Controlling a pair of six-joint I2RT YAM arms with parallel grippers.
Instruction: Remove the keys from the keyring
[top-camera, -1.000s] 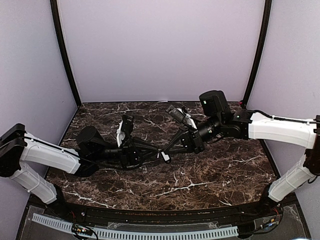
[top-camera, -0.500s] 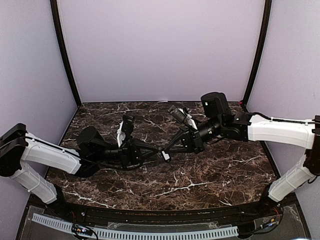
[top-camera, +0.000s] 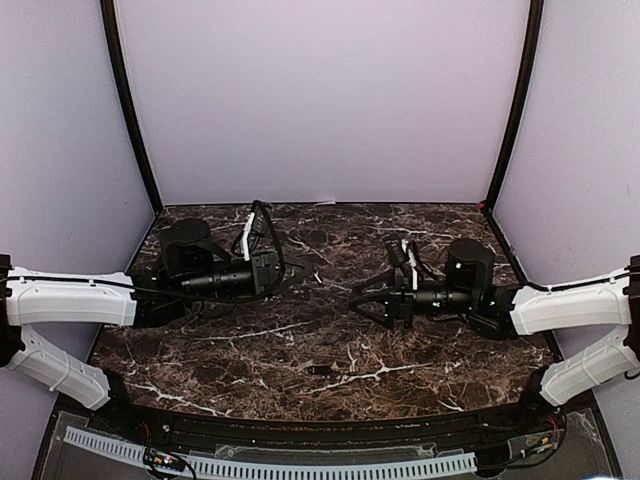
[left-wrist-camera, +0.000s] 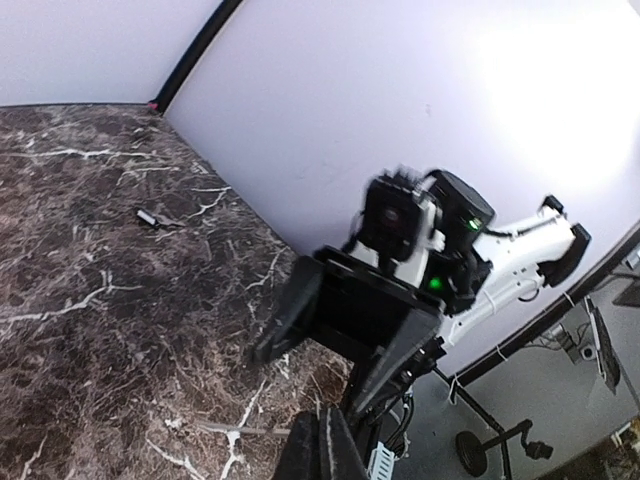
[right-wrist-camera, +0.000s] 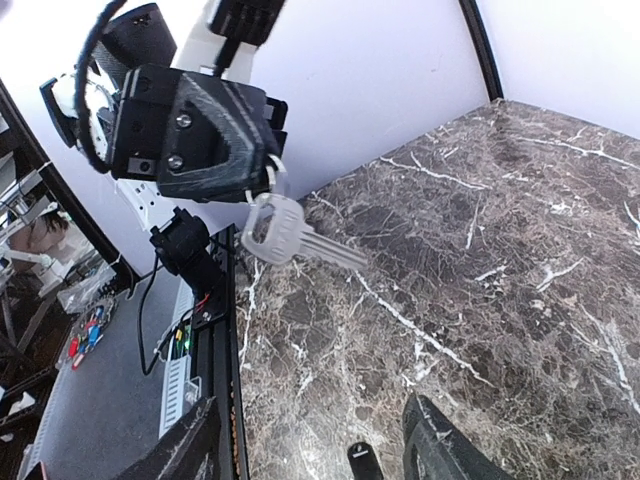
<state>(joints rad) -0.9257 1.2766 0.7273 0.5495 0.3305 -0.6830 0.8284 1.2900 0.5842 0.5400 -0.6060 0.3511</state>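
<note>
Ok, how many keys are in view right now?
2. One silver metal key hangs on a metal ring pinched in the left arm's fingers. One small dark oblong key lies loose on the brown marble table, near its front edge. More may hide behind the hanging key.

Key (left-wrist-camera: 148, 216) flat on counter (left-wrist-camera: 80, 300), near side. R gripper (left-wrist-camera: 312, 372) opposite, fingers spread. L gripper (left-wrist-camera: 318, 455) fingers pressed together.

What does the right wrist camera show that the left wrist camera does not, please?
Only the right wrist view: a silver key dangling on a ring from the shut left pincer. Only the left wrist view: the open right pincer head-on. Both: a small dark piece lying on the table, brown marble table, pale wall.
</note>
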